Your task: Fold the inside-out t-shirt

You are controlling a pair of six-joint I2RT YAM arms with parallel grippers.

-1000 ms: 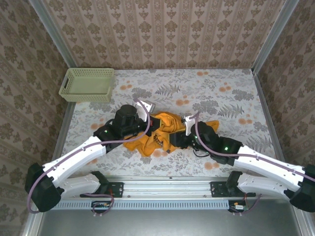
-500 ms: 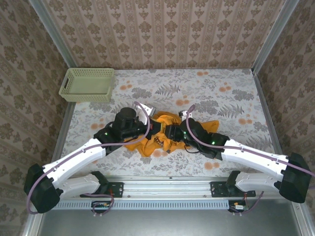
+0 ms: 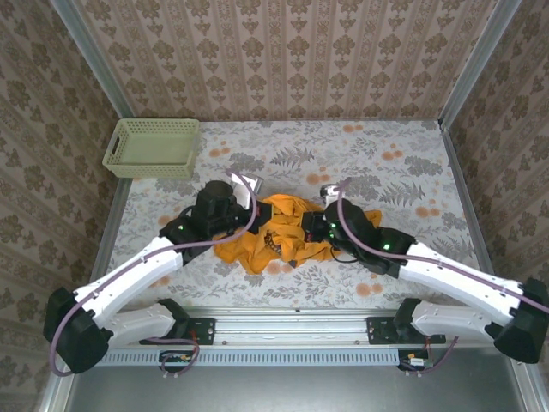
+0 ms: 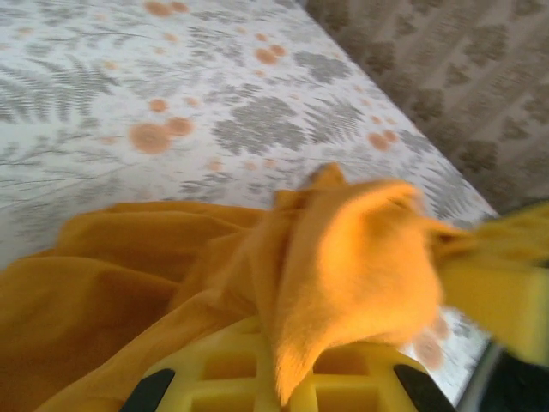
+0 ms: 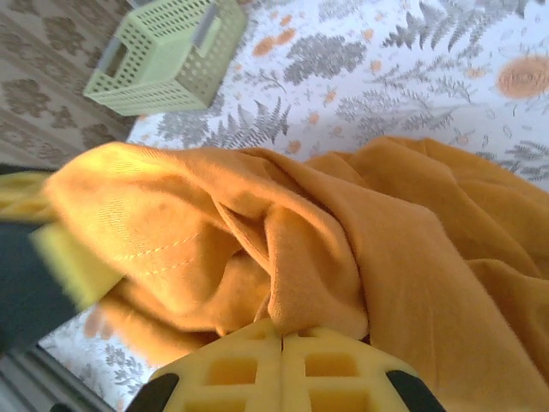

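Mid-bench: both pincers are low and closed on cloth.
Right pincer: pads together, a fold of shirt nipped between them.
Left pincer: shut, with a bunched tuft caught between its fingers.
The shirt lies crumpled between them on the bench, plain orange showing.
Judgement: light, limp and clingy, so it will sag and drag. Better holds are the hem or shoulder seams, well apart.
Far left corner: basket, apart from the shirt.
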